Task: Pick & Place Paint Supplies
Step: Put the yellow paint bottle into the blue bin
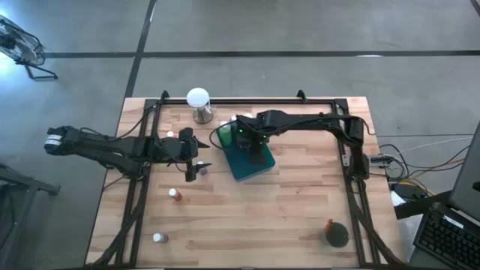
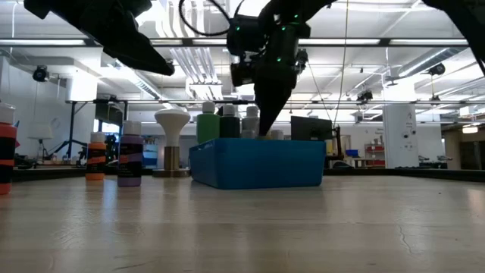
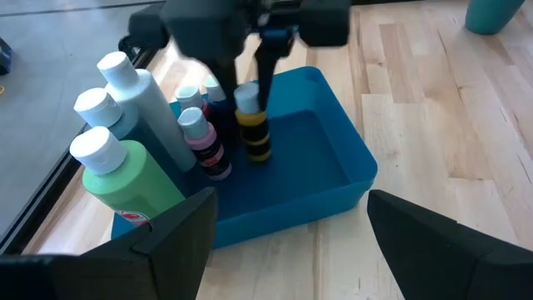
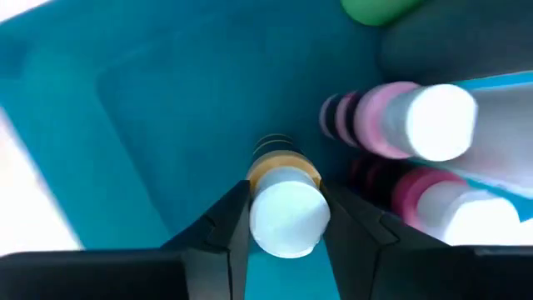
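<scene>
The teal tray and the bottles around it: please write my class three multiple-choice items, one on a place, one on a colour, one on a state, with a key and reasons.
1. Where is the yellow bottle?
A. on the bare wood
B. inside the teal tray
C. beside the white globe

2. What colour is the body of the big bottle nearest the left wrist camera?
A. green
B. red
C. black

3. How are the right gripper fingers?
A. wide open, far from any bottle
B. closed on the tray's rim
C. closed on the yellow bottle's white cap

Key: B, the left wrist view shows it held inside the tray; A, its body under the white cap is light green; C, the right wrist view shows a finger against each side of the cap.
</scene>
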### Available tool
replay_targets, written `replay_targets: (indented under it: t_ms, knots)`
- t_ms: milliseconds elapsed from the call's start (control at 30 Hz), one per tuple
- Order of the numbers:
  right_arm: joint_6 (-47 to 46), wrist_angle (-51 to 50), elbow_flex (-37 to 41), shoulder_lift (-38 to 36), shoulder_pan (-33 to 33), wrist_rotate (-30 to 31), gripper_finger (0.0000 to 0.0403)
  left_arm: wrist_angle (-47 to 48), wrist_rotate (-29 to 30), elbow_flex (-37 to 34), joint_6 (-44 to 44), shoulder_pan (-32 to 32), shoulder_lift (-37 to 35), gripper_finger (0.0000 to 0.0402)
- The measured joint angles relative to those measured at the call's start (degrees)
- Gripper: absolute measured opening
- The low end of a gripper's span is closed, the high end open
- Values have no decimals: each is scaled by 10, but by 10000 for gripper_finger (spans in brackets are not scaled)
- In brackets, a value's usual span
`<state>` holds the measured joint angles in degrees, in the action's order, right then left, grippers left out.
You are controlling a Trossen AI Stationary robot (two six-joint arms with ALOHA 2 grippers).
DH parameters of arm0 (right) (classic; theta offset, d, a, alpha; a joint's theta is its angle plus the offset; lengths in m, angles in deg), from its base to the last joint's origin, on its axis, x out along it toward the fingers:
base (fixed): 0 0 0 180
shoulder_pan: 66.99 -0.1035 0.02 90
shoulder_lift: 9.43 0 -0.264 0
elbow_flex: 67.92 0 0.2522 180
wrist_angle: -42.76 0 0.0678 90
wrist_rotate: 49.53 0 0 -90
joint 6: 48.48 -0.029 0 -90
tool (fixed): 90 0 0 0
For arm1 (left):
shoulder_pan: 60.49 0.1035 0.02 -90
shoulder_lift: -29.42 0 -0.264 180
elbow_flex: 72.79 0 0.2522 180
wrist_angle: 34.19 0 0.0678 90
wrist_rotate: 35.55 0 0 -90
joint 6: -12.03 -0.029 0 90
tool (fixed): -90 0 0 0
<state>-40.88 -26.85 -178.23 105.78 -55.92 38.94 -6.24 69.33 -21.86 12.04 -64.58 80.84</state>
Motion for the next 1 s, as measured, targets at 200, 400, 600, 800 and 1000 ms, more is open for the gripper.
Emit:
replay_targets:
  t_ms: [200,400,600,800,1000]
  knots:
    - [5,-12,-41,34,2,4,112,0,0,0,0,0,0,314]
    - [15,-20,-56,47,13,10,112,0,0,0,0,0,0,314]
    - [15,-23,-53,46,19,15,112,0,0,0,0,0,0,314]
    - [19,-22,-50,47,21,14,112,0,0,0,0,0,0,314]
    - [25,-22,-47,47,21,13,112,0,0,0,0,0,0,314]
